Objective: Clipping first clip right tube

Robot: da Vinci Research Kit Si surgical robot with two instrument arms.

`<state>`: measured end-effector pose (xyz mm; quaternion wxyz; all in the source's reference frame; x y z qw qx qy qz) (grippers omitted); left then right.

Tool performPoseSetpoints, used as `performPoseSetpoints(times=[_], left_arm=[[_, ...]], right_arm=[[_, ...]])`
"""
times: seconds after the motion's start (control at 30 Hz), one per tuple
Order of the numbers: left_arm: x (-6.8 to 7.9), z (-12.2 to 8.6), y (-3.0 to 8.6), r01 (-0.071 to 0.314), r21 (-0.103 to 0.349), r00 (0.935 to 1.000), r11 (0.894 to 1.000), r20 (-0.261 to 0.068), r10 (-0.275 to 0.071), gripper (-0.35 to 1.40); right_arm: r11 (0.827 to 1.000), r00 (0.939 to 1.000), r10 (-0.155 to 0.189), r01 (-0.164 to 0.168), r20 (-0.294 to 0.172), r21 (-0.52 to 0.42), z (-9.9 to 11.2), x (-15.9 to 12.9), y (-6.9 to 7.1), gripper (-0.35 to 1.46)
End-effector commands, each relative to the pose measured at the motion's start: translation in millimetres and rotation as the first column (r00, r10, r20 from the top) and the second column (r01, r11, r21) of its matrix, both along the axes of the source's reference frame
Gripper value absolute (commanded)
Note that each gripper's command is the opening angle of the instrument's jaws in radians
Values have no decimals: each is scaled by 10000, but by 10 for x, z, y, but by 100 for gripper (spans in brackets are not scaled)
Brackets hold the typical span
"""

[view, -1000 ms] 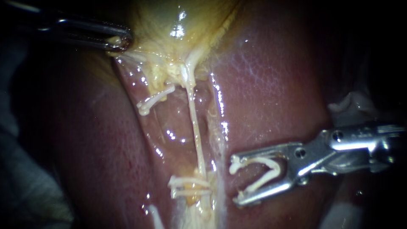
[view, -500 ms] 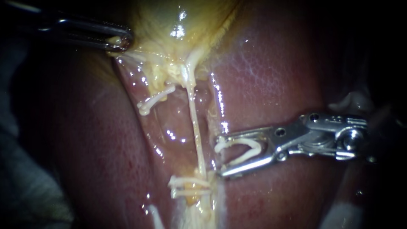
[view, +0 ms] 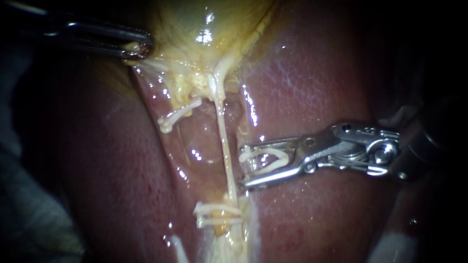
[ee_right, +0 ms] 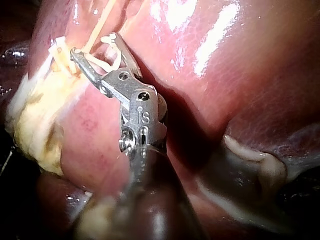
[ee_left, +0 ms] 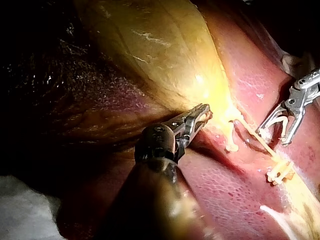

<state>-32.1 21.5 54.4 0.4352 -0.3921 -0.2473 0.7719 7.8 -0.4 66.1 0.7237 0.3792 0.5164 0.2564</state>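
The endoscope and left wrist views clearly showed the left instrument's [ee_left: 204, 115] jaws clamped on glossy yellow gallbladder [ee_left: 160, 50]. The right instrument's [view: 243, 165] jaws gripped a white V-shaped clip [view: 244, 157], seemingly beside the threadlike right tube [view: 224, 146].

Left wrist: my left tool [ee_left: 202, 115] grips the gallbladder [ee_left: 160, 50].
My right tool [ee_left: 273, 136] carries a clip [ee_left: 284, 120] just beside the tube [ee_left: 255, 138].

A surgical lab bench: wet liver [view: 317, 87], yellow gallbladder [view: 209, 24] and a clipped tube [view: 224, 146].
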Motion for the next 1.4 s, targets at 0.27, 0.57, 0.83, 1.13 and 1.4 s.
performPoseSetpoints(times=[0.27,0.57,0.83,1.13,1.4], left_arm=[[-1,-1,0,-25,-49,10000,10000,-1,25,-35],[-1,-1,-1,-22,-49,10000,10000,-3,22,-35],[-1,-1,-1,-18,-49,10000,10000,-5,18,-35],[-1,-2,-1,-17,-49,10000,10000,-6,17,-35],[-1,-2,-1,-17,-49,10000,10000,-6,17,-35]], right_arm=[[9999,9999,108,-108,103,61,6,20,-4,50],[9998,9998,180,-180,117,29,6,38,-12,50],[9996,9996,108,-100,-277,277,-4,45,-23,50],[9980,9967,-82,132,-803,621,-26,53,-37,49],[9934,9912,-717,810,-1111,818,-31,48,-36,36]])
